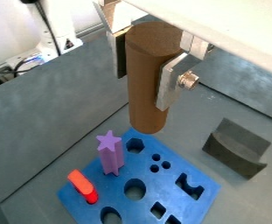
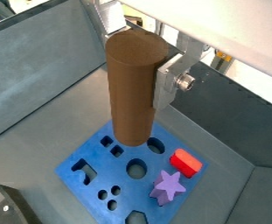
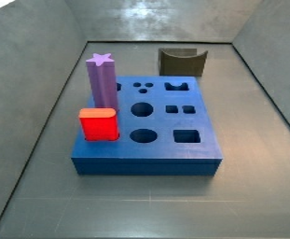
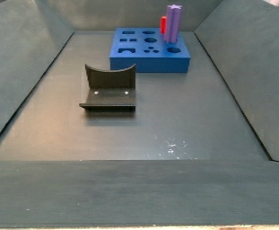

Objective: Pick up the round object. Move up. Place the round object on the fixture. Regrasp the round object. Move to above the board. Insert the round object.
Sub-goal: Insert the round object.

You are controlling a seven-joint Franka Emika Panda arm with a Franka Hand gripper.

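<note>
My gripper (image 1: 148,87) is shut on the round object (image 1: 146,83), a brown wooden peg, also seen in a wrist view (image 2: 132,87). It hangs upright, high above the blue board (image 1: 173,206). The board shows in both side views (image 3: 159,149) (image 4: 148,58) with round, square and other holes. The silver fingers (image 1: 167,83) press the peg's sides. The dark fixture (image 1: 237,147) stands on the floor beside the board and is empty; it shows in both side views (image 3: 182,62) (image 4: 108,90). The gripper and the peg are out of both side views.
A purple star-topped peg (image 1: 110,150) and a red block (image 1: 82,185) stand in the board, also seen in a side view (image 3: 101,84) (image 3: 99,124). Grey walls (image 3: 35,56) enclose the floor.
</note>
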